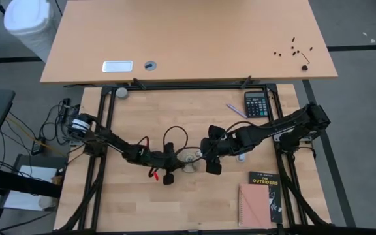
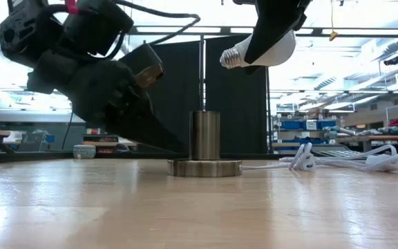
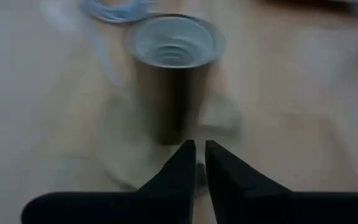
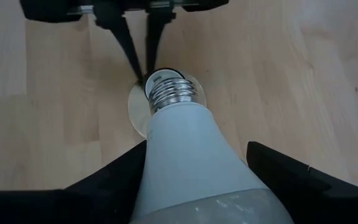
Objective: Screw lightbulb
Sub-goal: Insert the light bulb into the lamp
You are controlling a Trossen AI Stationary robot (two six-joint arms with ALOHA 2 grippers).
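Right wrist view had the right gripper (image 4: 197, 168) clamped on the lightbulb (image 4: 191, 162), held in the air over the empty metal socket (image 2: 204, 145) mid-tabletop. The left gripper (image 3: 199, 163), fingers nearly together, was just above the socket's base.

High view looks straight down; low view level, close to the socket (image 2: 204, 146); wrist views share it.

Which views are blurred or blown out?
Left wrist view: smeared, socket and tabletop soft, left end effector fingertips sharper. Low view: ceiling lights blow out behind the lightbulb, arms silhouetted. Right wrist view: crisp on the screw base, bulb close to the lens. High view: evenly lit.
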